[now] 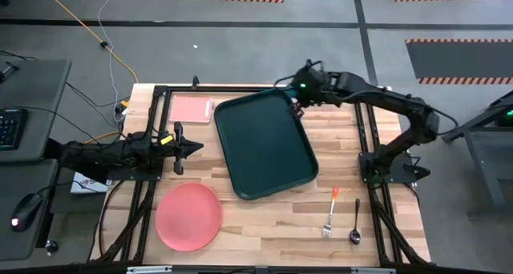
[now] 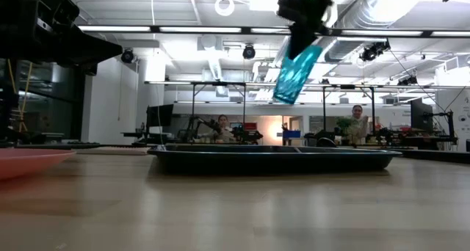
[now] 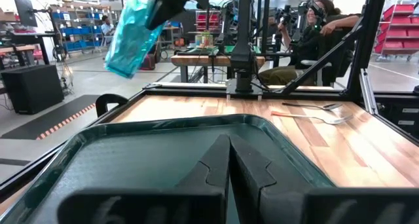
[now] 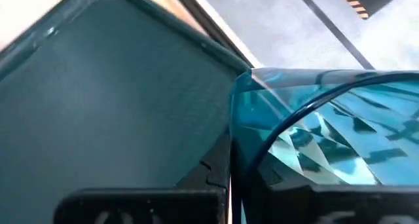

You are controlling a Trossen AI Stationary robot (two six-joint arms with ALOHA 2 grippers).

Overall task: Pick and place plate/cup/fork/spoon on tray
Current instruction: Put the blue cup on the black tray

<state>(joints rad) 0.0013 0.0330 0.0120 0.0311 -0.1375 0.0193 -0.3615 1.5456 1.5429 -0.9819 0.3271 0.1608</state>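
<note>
The teal-green cup [image 2: 297, 73] hangs tilted in my right gripper [image 1: 298, 98], high above the far right corner of the dark green tray [image 1: 268, 146]. The cup also shows in the left wrist view [image 3: 134, 34] and the right wrist view [image 4: 327, 132]. The pink plate [image 1: 188, 216] lies flat on the table at the near left. The orange-handled fork [image 1: 330, 212] and the dark spoon [image 1: 356, 222] lie side by side at the near right. My left gripper [image 1: 192, 148] is shut and empty, just left of the tray. My right gripper holds the cup by its upper end [image 2: 302, 47], coming from above. In the right wrist view one finger [image 4: 216, 168] lies against the outside of the cup's wall [image 4: 241, 126]; the other finger shows only dimly through the cup. The cup hangs slanted below the fingers, clear of the tray.
A flat pink rectangle [image 1: 191, 109] lies at the far left of the table, beside the tray. The tray's floor [image 3: 131, 158] is bare. Black frame rails [image 1: 152, 130] run along the table's sides. People sit in the room beyond the table [image 2: 220, 126].
</note>
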